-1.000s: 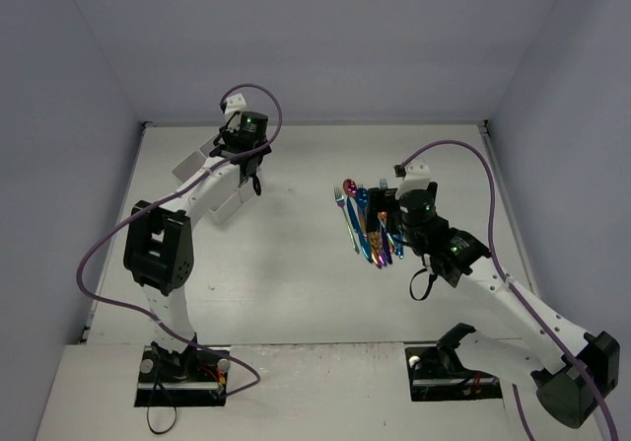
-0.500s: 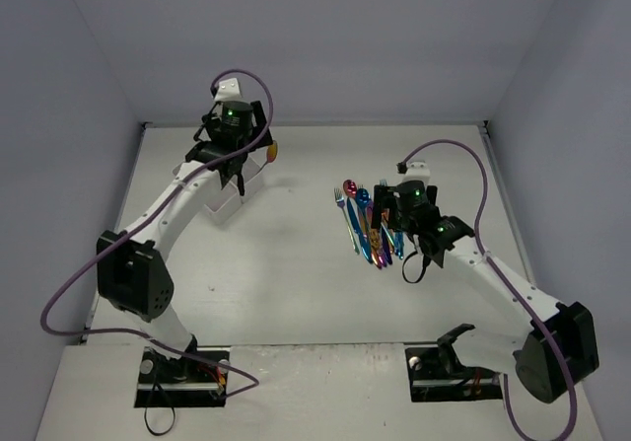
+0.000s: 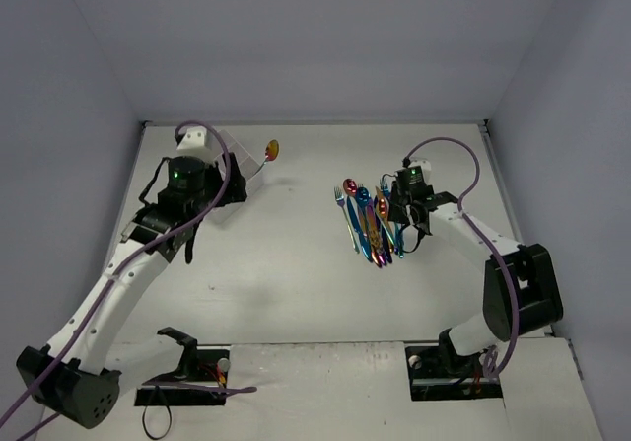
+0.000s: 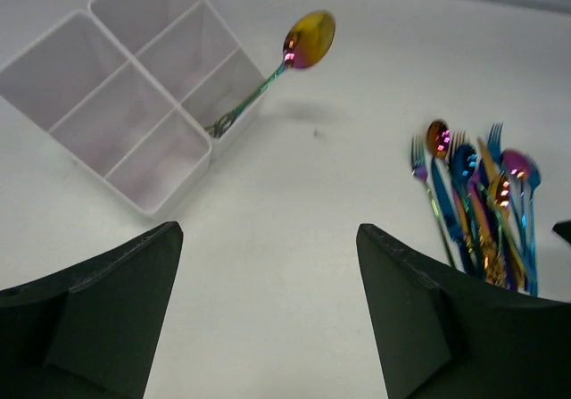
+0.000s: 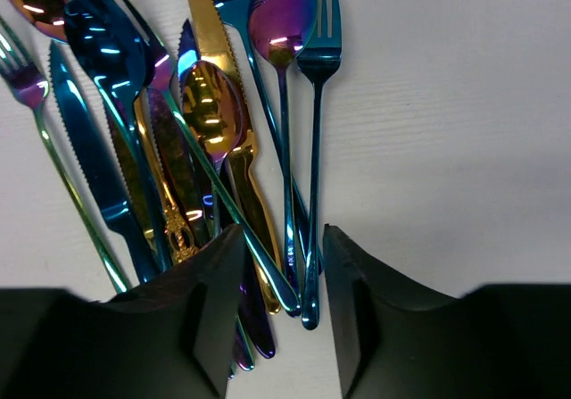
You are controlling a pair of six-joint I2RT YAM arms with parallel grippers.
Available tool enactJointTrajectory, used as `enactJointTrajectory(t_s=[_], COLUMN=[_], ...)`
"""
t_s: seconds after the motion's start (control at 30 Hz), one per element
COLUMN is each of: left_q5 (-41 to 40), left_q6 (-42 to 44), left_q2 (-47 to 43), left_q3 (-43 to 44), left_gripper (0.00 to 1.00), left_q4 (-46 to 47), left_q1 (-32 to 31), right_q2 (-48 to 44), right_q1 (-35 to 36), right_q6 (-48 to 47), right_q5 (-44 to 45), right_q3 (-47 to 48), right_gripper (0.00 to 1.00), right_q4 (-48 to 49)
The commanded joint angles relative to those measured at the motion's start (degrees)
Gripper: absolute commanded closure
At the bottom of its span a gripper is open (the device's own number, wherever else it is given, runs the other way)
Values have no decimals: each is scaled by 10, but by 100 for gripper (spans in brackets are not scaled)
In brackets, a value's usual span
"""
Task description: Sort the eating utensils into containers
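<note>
The narrowed right fingers (image 5: pixel 207 314) straddle handle ends at the near edge of the utensil pile (image 5: pixel 214 122), grip uncertain; well left of it, the wide, empty left fingers (image 4: pixel 98 305) face the white box (image 4: pixel 136 62) holding a gold spoon (image 4: pixel 308 40).

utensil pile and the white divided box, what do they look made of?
The utensils look like metal, probably coated steel: mirror polish, sharp reflections, iridescent blue, purple and gold tints. The box looks like thin plastic: white, slightly translucent walls, no glare. Looks alone cannot confirm either.
</note>
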Motion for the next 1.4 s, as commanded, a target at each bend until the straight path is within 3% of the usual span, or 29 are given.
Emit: enactJointTrajectory(t_s=[0.0,0.07,0.47,0.9,1.13,1.37], left_q5=[17,20,42,57,99,193], left_q6=[-1,-5,-24,-23,-31,-67], left_q2=[-65,-90,-123,-114,-96,-50], left_q3=[-45,-69,-98,-89,-50,4], left_gripper=[24,24,24,24,24,24], left_q4=[-26,-37,-67,-73,-69,-32], left_q1=[-1,-1,-1,-1,-2,-4], right_q2=[51,75,175,189,74,-74], right_q1=[-15,-25,-43,-43,-26,64], right_q6=[1,1,-2,-38,-71,-128], right_q5=[2,-1,-15,5,-20,-49], right_q3=[45,51,82,95,81,62], right_gripper=[67,72,79,100,100,100], right_q4=[27,34,70,87,86,90])
